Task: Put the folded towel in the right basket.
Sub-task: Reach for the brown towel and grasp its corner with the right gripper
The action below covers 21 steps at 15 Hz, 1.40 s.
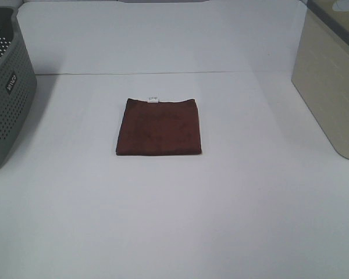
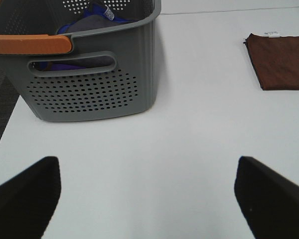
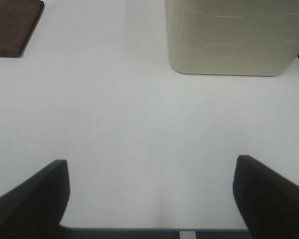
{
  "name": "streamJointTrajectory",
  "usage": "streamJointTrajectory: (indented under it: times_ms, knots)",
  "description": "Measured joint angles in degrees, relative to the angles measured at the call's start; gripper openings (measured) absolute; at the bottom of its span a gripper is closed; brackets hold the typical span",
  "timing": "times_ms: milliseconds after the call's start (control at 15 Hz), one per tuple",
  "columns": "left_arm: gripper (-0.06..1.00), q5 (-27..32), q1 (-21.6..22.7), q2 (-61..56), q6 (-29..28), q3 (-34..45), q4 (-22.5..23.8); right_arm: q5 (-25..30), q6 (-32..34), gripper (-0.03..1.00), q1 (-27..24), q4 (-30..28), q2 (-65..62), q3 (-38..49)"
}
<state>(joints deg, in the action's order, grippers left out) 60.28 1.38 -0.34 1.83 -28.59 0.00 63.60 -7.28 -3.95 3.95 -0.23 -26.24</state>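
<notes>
The folded towel [image 1: 158, 127] lies flat in the middle of the white table, dark maroon-brown, with a small white tag on its far edge. It also shows in the left wrist view [image 2: 281, 60] and in the right wrist view [image 3: 12, 26]. The right basket [image 1: 331, 81] is beige with solid walls and stands at the table's right edge; the right wrist view shows its wall [image 3: 234, 37]. My left gripper [image 2: 147, 199] is open and empty above the near left of the table. My right gripper [image 3: 152, 196] is open and empty above the near right. Neither arm shows in the exterior high view.
A grey perforated basket [image 1: 9, 93] with a small label stands at the left edge; the left wrist view shows it [image 2: 89, 84] with an orange handle and blue-purple cloth inside. The table's front edge [image 3: 139, 230] shows below the right gripper.
</notes>
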Motion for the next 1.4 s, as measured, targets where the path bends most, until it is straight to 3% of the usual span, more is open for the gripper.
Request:
streamJointTrajectory:
  times_ms: [1400]
  knots:
    - [0.88,0.0,0.0,0.0,0.0,0.0,0.0,0.0,0.0,0.86,0.0,0.0,0.0,0.0]
